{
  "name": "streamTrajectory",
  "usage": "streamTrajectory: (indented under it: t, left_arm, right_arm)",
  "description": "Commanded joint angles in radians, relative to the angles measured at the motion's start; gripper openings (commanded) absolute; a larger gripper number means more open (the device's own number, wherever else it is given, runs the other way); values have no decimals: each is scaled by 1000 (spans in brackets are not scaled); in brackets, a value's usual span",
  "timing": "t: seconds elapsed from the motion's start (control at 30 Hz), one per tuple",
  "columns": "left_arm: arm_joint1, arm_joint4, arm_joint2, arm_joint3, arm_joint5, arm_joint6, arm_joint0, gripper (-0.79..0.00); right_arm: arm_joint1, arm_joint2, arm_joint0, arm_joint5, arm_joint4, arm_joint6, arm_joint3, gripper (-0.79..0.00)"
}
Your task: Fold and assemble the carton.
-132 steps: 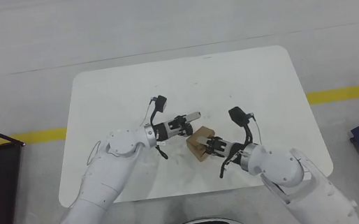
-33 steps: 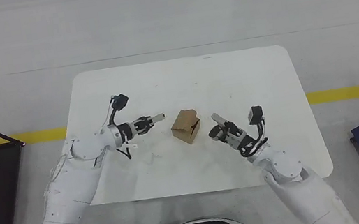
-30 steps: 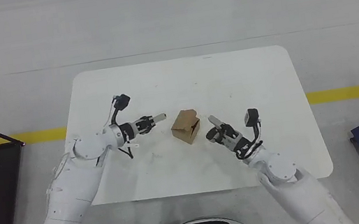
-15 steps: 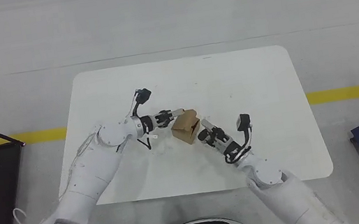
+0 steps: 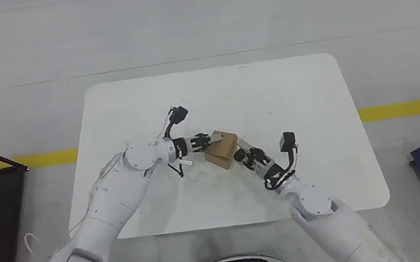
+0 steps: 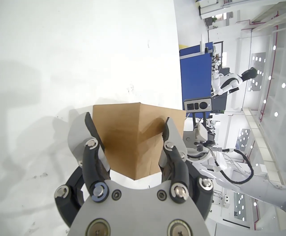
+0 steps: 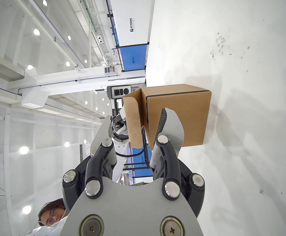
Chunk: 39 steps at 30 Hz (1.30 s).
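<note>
The carton stands on the white table, near its middle and a little toward the robot's side. It is brown and already has the form of a box. One flap is not closed; it stands out from the body of the box, at the side away from the table surface.

The left gripper is at the carton's left side. Its two fingers are apart, and one edge of the carton sits between them, deep, close to the palm. One finger lies beside each face next to that edge. Whether they press the cardboard, I cannot tell.

The right gripper is at the opposite side of the carton. Its fingers are also apart. One finger lies on the side face of the box. The other is on the outer side of the open flap, so the flap is between them.
</note>
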<state>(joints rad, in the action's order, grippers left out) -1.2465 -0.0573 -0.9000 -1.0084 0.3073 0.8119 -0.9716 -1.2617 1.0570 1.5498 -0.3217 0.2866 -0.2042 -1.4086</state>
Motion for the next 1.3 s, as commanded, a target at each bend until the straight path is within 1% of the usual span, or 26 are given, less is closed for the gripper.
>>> streamTrajectory:
  t: [0.0, 0.13, 0.17, 0.3, 0.4, 0.87, 1.27]
  left_arm:
    - [-1, 5, -1, 0, 2, -2, 1, -219]
    - [-1, 8, -3, -2, 5, 1, 3, -215]
    - [-2, 7, -3, -2, 5, 1, 3, -219]
    - [-4, 6, 1, -5, 6, 3, 4, -188]
    - [-5, 8, 3, -2, 9, 3, 6, -185]
    - [-12, 7, 12, 11, 15, 9, 12, -169]
    - [-17, 8, 18, 22, 22, 18, 21, -185]
  right_arm:
    - [0, 2, 0, 8, -8, 1, 2, -363]
    - [1, 7, 0, 30, -37, 7, 6, -369]
    - [1, 8, 1, 31, -43, 10, 4, -385]
    - [1, 8, 4, 39, -68, 9, 0, -406]
    - [0, 5, 4, 46, -83, 6, -6, -419]
    - [-3, 9, 6, 68, -121, 8, -19, -425]
    - [-7, -4, 1, 99, -181, 17, -25, -425]
